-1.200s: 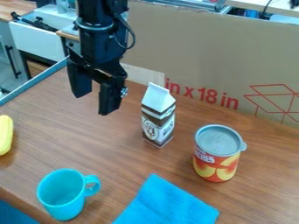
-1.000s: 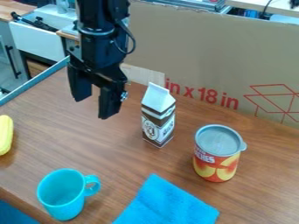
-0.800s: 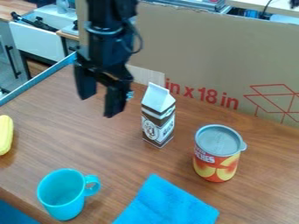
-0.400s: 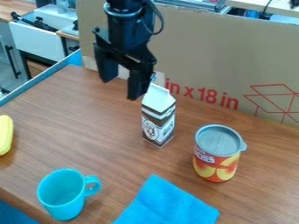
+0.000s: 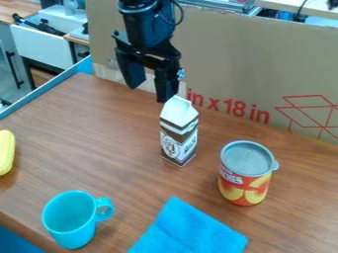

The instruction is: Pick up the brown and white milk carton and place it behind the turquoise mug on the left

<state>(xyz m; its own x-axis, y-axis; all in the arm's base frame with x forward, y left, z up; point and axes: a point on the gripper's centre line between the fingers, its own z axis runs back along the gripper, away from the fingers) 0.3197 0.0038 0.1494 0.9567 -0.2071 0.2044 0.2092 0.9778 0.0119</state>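
Nearest to us on the bench (image 5: 99, 133), we see an upright cup (image 5: 68, 220), its handle toward the right of the view, and beside it a blue cloth (image 5: 191, 230) lying flat, cut off by the lower edge. Farther back, a yellow object (image 5: 6, 152) shows in part at the left edge, and a can (image 5: 245, 175) stands upright on the right. Behind the can and to its left stands the carton (image 5: 178, 132), upright, with its ridged top uppermost and apart from the other items.

Above and slightly left of the carton hangs the end effector (image 5: 150, 94), its two fingers spread and nothing between them. One fingertip appears close to the carton's top; we cannot tell whether they touch. Farthest back, a cardboard panel (image 5: 231, 69) with red markings stands behind the bench.

We judge the step in hand to be free positioning near the carton, with no grasp made. If the carton is to be gripped, the next move calls for centring the spread fingers over it, then lowering them on either side; a descent off centre could press a fingertip onto the top and tip it.
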